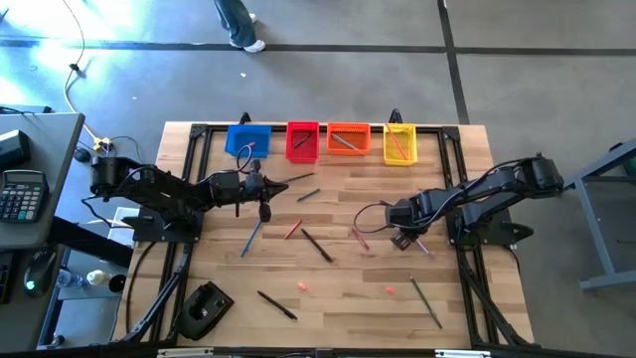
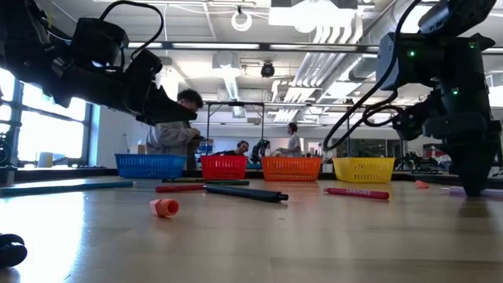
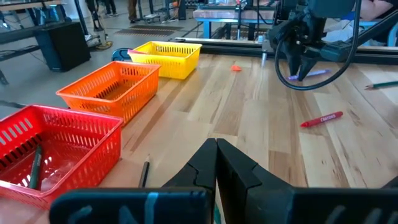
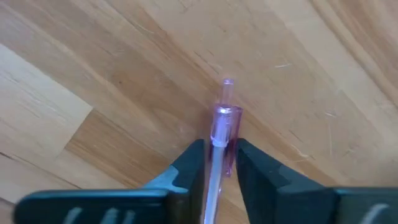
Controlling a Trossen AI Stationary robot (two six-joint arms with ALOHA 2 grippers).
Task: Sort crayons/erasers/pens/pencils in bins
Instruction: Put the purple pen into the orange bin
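Your right gripper (image 4: 216, 163) is closing on a purple pen (image 4: 221, 124) between its jaws, low on the table (image 4: 124, 74): pick step. Next, lift and carry it to the bins (image 1: 318, 141). Left gripper (image 3: 216, 163) hangs clenched, empty.

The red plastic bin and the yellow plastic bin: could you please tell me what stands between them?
The orange rectangular plastic bin stands between the red bin and the yellow bin, clearest in the high view.

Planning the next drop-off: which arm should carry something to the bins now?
Right. Its hand is already closing on a purple pen down at the table. The left hand hovers shut and empty near the red bin.
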